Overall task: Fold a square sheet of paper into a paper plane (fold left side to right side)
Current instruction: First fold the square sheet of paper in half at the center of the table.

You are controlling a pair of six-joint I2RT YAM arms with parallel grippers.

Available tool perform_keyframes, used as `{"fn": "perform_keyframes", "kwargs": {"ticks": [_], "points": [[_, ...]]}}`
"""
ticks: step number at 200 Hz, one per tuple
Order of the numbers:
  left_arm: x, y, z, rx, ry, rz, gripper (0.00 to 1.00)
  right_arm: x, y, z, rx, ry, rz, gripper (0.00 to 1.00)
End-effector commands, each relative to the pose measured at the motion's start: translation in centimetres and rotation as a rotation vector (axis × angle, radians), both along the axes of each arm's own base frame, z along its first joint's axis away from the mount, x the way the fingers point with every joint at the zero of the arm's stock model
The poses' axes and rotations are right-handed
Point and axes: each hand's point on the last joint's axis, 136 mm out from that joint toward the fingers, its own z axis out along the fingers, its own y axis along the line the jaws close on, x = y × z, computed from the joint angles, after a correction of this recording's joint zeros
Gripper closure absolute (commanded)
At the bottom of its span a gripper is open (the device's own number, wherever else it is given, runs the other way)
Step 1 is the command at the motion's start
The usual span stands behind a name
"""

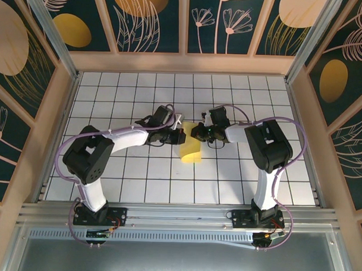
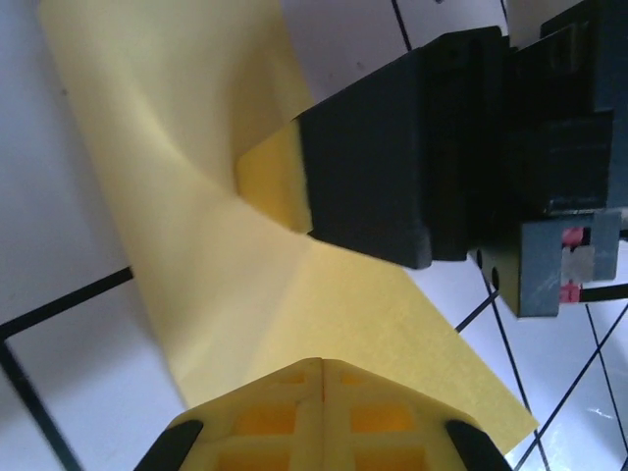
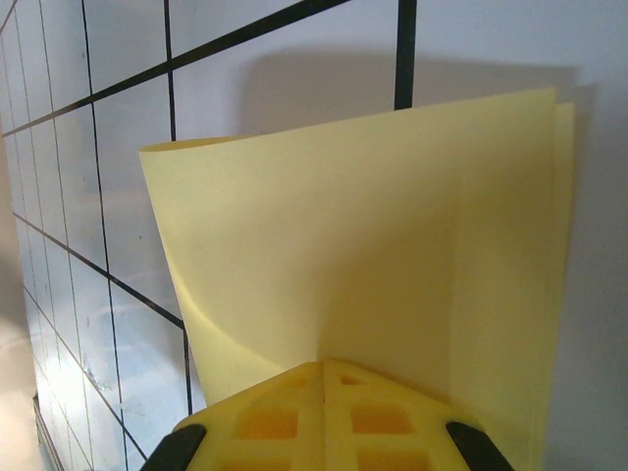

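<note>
Top external: my right gripper (image 1: 196,133) holds down one folded yellow paper sheet (image 1: 191,152), my left gripper shut and empty above it; one white gridded table (image 1: 138,181), floral wall panels (image 1: 149,21).

Overhead from behind, down onto the whole tabletop (image 1: 143,182); both wrists very close, over the yellow paper (image 3: 373,245).

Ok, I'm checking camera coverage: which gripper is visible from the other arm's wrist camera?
The right gripper: its black body, shut on the square sheet of paper, faces the left wrist camera, above the yellow pads of the left gripper.
</note>
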Motion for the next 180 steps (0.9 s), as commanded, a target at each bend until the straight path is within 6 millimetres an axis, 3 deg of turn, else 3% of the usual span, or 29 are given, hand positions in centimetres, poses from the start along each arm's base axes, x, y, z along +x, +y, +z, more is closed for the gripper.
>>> {"fn": "perform_keyframes", "kwargs": {"ticks": [1, 43, 100, 109, 180], "points": [[-0.3, -0.7, -1.8, -0.018, 0.052, -0.037, 0.95, -0.8, -2.3, -3.7, -0.119, 0.068, -0.035, 1.0], [-1.4, -0.4, -4.2, 0.007, 0.103, -0.059, 0.95, -0.9, -2.3, -3.9, -0.121, 0.074, -0.034, 1.0], [-3.5, 0.9, -5.9, 0.03, 0.148, -0.064, 0.95, -1.0, -2.4, -4.3, -0.134, 0.081, -0.033, 1.0], [-4.5, 1.5, -6.7, 0.043, 0.174, -0.064, 0.95, -1.0, -2.4, -4.3, -0.137, 0.08, -0.032, 1.0], [-7.9, 3.5, -8.0, 0.088, 0.222, -0.079, 0.96, -1.0, -2.6, -4.8, -0.151, 0.09, -0.033, 1.0]]}}
